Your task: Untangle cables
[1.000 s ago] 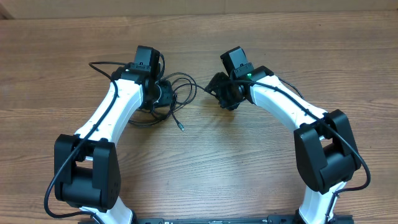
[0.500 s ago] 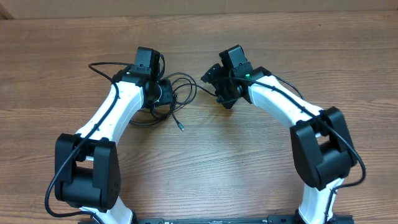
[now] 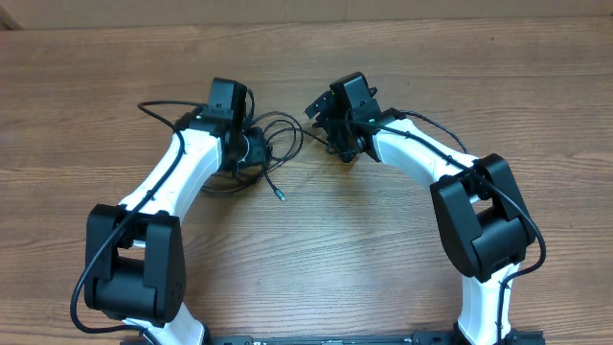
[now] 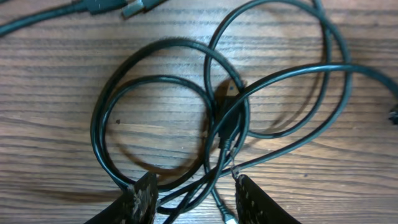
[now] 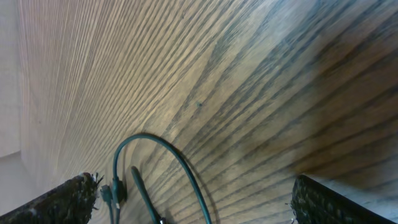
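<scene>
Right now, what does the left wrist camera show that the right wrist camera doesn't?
Only the left wrist view: a tangle of overlapping black cable loops, strands running between the open left gripper, and two plug ends at the top edge. Only the right wrist view: the right gripper spread wide over mostly bare wood, with one cable arc at the bottom edge. Both: the wooden table and black cable.

Right end effector (image 3: 326,125) shifted slightly forward, jaws spread wide.
</scene>
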